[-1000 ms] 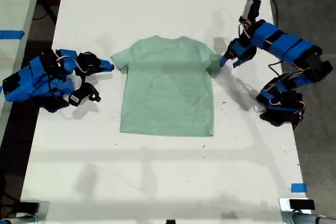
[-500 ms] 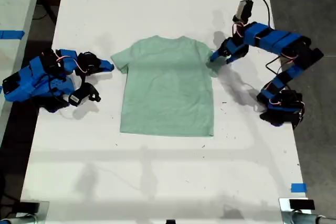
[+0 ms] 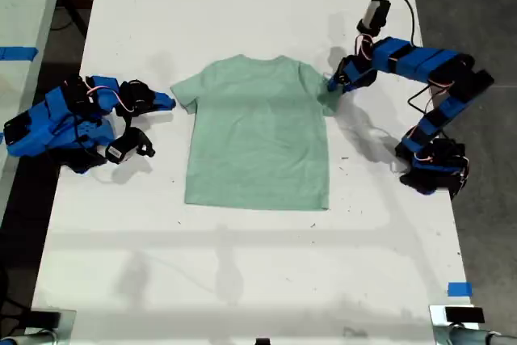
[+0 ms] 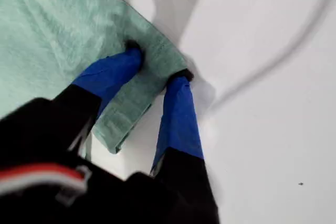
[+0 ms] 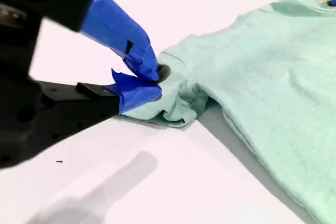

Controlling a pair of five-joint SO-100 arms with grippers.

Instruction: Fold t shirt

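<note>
A white desk (image 3: 242, 6) stands over dark floor (image 3: 477, 6), with one mint-green t shirt (image 3: 258, 135) flat at its middle and two blue arms. At the exterior view's right, my first tool (image 3: 333, 86) straddles a sleeve hem, jaws partly apart. At that view's left, my second tool (image 3: 166, 103) pinches the other, bunched sleeve.
</note>
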